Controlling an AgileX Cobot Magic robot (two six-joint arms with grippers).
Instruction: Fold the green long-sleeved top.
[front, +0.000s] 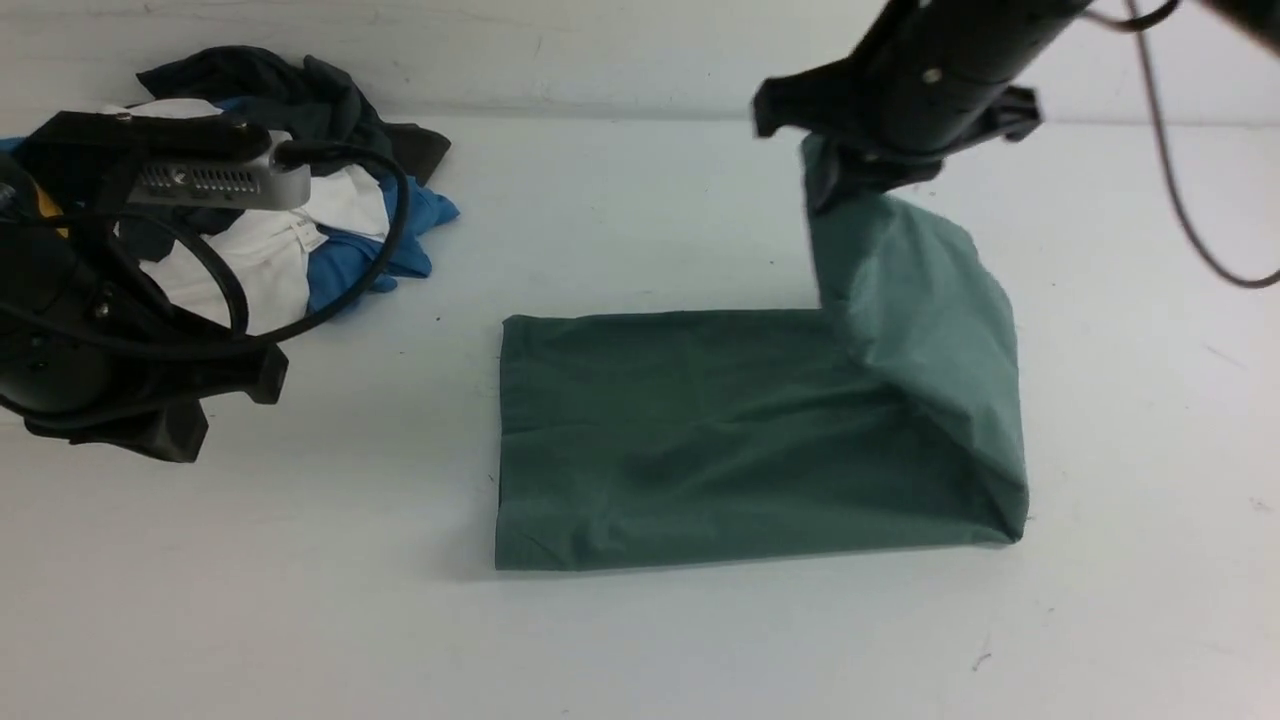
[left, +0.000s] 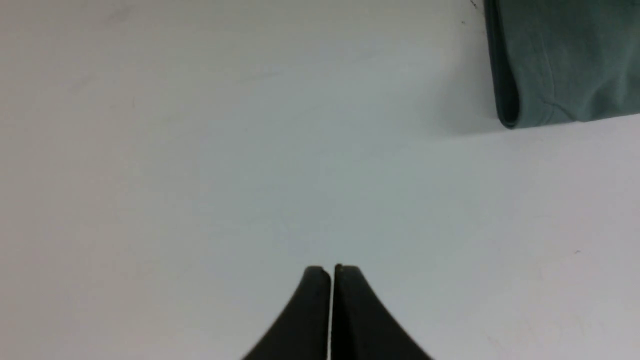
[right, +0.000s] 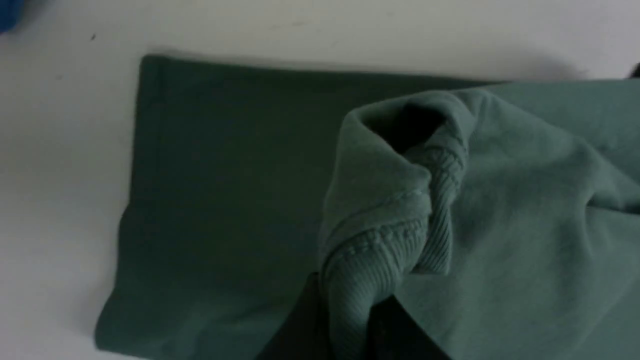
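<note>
The green long-sleeved top (front: 700, 430) lies folded into a rectangle in the middle of the table. Its right end is lifted off the table in a steep flap (front: 910, 300). My right gripper (front: 835, 180) is shut on the ribbed hem (right: 360, 285) of that flap, high above the far right corner. In the right wrist view the bunched ribbed cloth sits pinched between the dark fingers (right: 300, 320). My left gripper (left: 331, 270) is shut and empty, hovering over bare table left of the top's left edge (left: 505, 90).
A pile of white, blue and dark grey garments (front: 330, 220) lies at the back left, partly behind my left arm (front: 120, 300). A cable (front: 1170, 170) hangs from the right arm. The white table (front: 300, 600) surrounds the top.
</note>
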